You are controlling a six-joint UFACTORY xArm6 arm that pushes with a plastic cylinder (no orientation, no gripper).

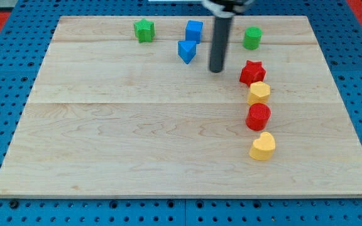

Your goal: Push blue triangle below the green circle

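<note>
My tip (216,69) just right of blue triangle (186,51), prob. not touching; no claw on rig.

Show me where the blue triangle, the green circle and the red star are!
blue triangle (186,50): camera view, middle of its top face.
green circle (252,37): camera view, centre of the cylinder.
red star (252,73): camera view, centre of the star.

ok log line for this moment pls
tip right of blue triangle, apart | green circle at view's upper right | red star below it | triangle not yet below circle
</note>
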